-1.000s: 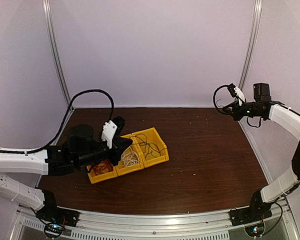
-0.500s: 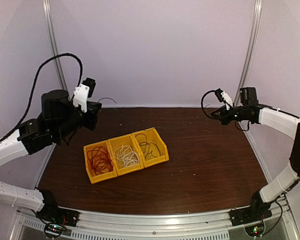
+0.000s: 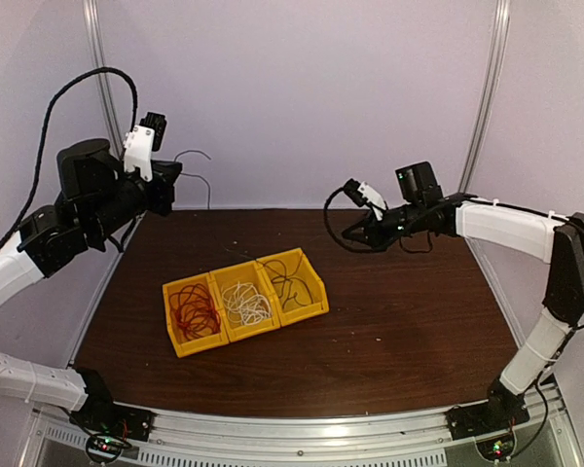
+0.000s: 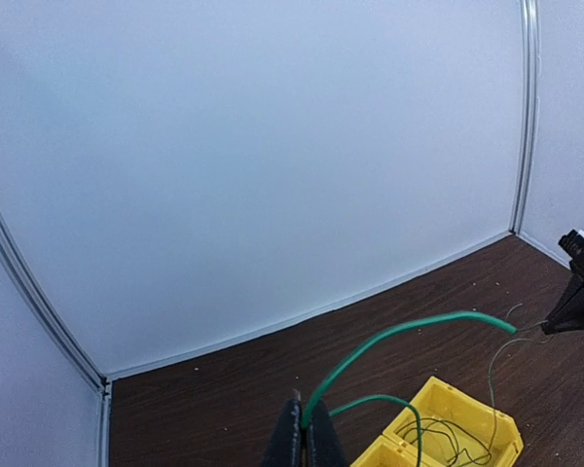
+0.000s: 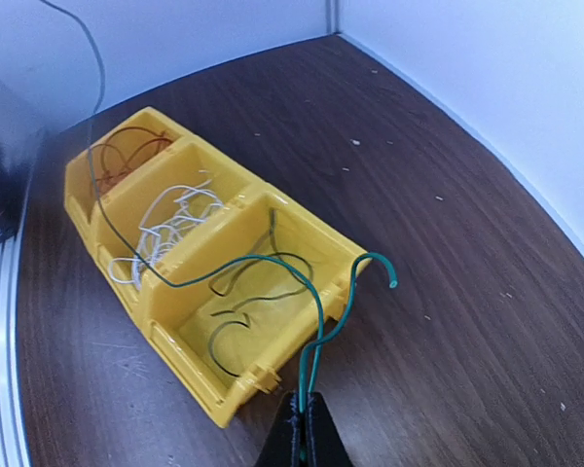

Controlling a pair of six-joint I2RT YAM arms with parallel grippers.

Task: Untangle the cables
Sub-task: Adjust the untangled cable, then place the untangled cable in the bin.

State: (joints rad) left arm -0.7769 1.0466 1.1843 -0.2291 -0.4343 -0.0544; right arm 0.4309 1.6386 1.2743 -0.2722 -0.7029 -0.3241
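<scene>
The left gripper is raised over the far left corner of the bench, its fingers pressed together on a green cable. The cable arcs away to the right, and a second loop of it drops toward the yellow bin. The right gripper hangs over the bench to the right of the bin, also pinching green cable, with a short hooked end curling free just beside it. In the right wrist view one thin strand runs from that pinch across the top of the bin toward the far left. Both grippers therefore seem to hold the same cable, though I cannot trace it the whole way.

The red cables lie in the left compartment, the white cables in the middle one, and darker strands in the right one.

The main risk is the sagging span.

- **Snagging:** where the span drapes over the bin it may catch on a wall or hook the strands in the right compartment. Spreading the arms further would then drag those strands out, or tip or slide the light bin.
- **Tightening:** pulling hard could tighten any loop into a knot rather than open it.
- **Slipping:** each gripper holds the thin wire near its fingertips, so a sharp tug could pull it free and drop the cable back into the pile.
</scene>
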